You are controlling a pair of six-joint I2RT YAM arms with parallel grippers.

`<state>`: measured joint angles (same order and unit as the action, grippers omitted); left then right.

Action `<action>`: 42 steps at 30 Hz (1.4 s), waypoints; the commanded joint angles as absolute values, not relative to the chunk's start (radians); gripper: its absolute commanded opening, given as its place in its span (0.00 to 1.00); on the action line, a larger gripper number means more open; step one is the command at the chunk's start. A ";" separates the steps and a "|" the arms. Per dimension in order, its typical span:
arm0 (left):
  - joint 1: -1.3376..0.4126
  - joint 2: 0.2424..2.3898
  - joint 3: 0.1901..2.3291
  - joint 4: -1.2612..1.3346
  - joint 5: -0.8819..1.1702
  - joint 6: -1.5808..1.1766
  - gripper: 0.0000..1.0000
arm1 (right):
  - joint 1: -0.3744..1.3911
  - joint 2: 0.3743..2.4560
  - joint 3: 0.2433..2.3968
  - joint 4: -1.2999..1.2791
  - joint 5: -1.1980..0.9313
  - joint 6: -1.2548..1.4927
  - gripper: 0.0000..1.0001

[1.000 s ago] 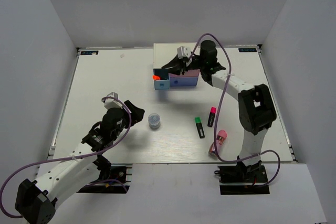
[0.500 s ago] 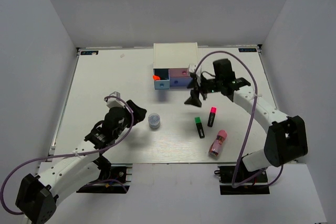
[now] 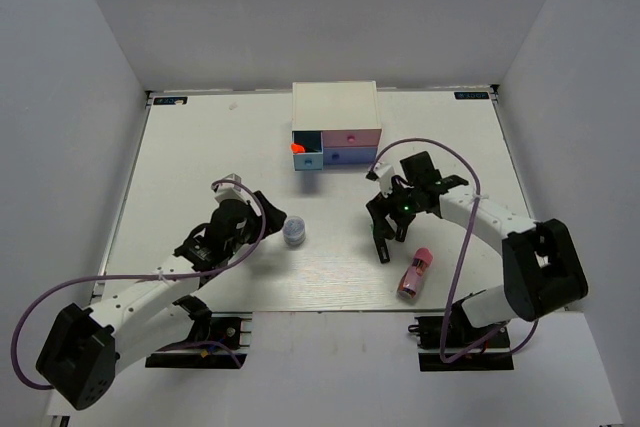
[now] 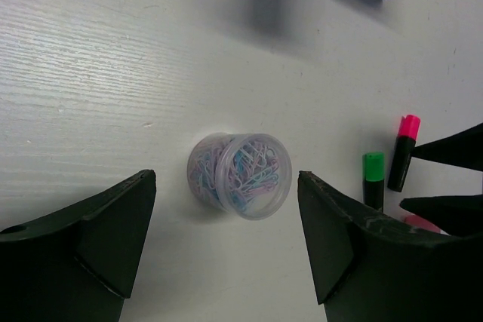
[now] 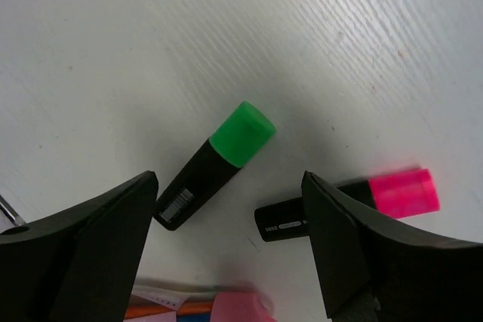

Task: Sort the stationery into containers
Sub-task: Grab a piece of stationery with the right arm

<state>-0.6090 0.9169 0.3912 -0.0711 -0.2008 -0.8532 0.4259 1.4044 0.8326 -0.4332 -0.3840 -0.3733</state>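
The white chest [image 3: 335, 105] stood well beyond both claws. Its light blue drawer [image 3: 308, 158] was pulled out, with an orange-tipped highlighter [image 3: 297, 148] inside. The left claw [image 4: 225, 186] was spread, and a clear round pot [image 4: 240, 175] stuffed with pastel paper clips sat just ahead of its fingertips. The right claw [image 5: 229, 179] hung spread over a green-capped highlighter [image 5: 215, 164]. A pink-capped one [image 5: 347, 205] lay partly behind one finger on the grained desk [image 5: 113, 35].
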 commanded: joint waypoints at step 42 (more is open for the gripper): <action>-0.612 0.759 0.383 -0.141 -0.255 -0.857 0.86 | 0.615 1.328 1.058 -0.131 -0.504 -0.451 0.00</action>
